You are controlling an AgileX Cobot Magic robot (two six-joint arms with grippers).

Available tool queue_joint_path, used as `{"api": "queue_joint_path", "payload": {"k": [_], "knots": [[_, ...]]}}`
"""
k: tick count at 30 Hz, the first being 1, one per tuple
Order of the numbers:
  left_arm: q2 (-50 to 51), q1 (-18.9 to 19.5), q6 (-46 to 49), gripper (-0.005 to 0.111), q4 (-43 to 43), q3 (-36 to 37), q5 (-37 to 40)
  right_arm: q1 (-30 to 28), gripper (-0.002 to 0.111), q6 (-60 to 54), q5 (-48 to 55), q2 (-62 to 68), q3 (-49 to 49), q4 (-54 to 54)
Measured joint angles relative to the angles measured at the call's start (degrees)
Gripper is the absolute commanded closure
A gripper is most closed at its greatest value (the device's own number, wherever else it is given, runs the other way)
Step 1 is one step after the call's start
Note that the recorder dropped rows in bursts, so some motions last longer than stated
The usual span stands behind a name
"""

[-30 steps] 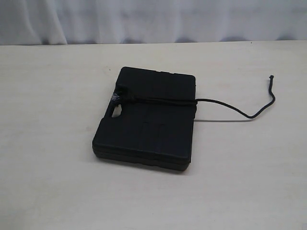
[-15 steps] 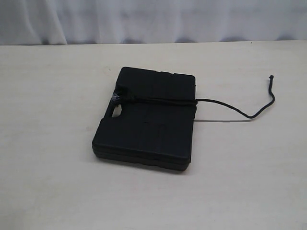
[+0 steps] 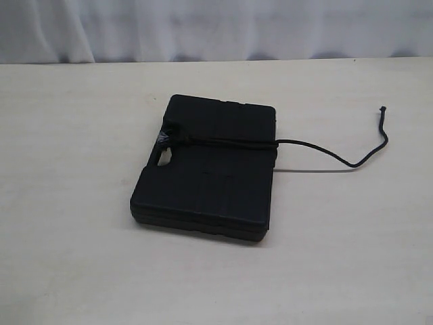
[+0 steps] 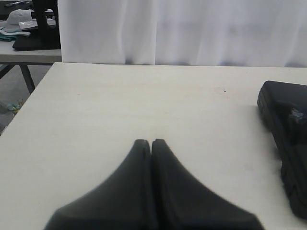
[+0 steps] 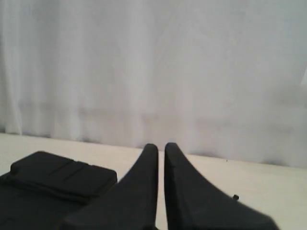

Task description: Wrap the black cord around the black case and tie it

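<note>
Your left claw (image 4: 151, 143) is clenched, tips pressed together with nothing between them. Your right claw (image 5: 161, 146) is drawn nearly closed, only a sliver of gap at its tips, and it is just as empty. Neither touches anything, which fits a still left arm and a right arm moving down, both clear of the work, not mid-grasp.

Ahead of the left claw lies bare table (image 4: 120, 100). The black case (image 4: 287, 134) sits flat, forward and off toward the right arm's side, well apart from the tips. From the right claw, the case (image 5: 53, 179) is forward and toward the left arm's side.

The cord (image 3: 230, 142) crosses the lid once and bunches at the handle slot, where a greyish tuft shows. That looks like the tie point, so the wrap appears made. Its loose tail runs off onto the table on the right arm's side.

Both arms are held well above the table and point roughly level toward the white curtain (image 5: 201, 72). Neither shows in the outside view.
</note>
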Motion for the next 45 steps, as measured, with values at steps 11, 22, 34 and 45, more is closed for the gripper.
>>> {"api": "queue_joint_path", "payload": {"k": [11, 22, 34, 45], "knots": [[0.0, 0.0, 0.0, 0.107, 0.0, 0.0, 0.0, 0.0, 0.104, -0.5, 18.1, 0.0, 0.1, 2.1], [0.0, 0.0, 0.0, 0.107, 0.0, 0.0, 0.0, 0.0, 0.104, -0.6, 20.4, 0.0, 0.1, 2.1], [0.0, 0.0, 0.0, 0.107, 0.0, 0.0, 0.0, 0.0, 0.104, -0.6, 20.4, 0.0, 0.1, 2.1], [0.0, 0.0, 0.0, 0.107, 0.0, 0.0, 0.0, 0.0, 0.104, -0.6, 20.4, 0.0, 0.1, 2.1]]}}
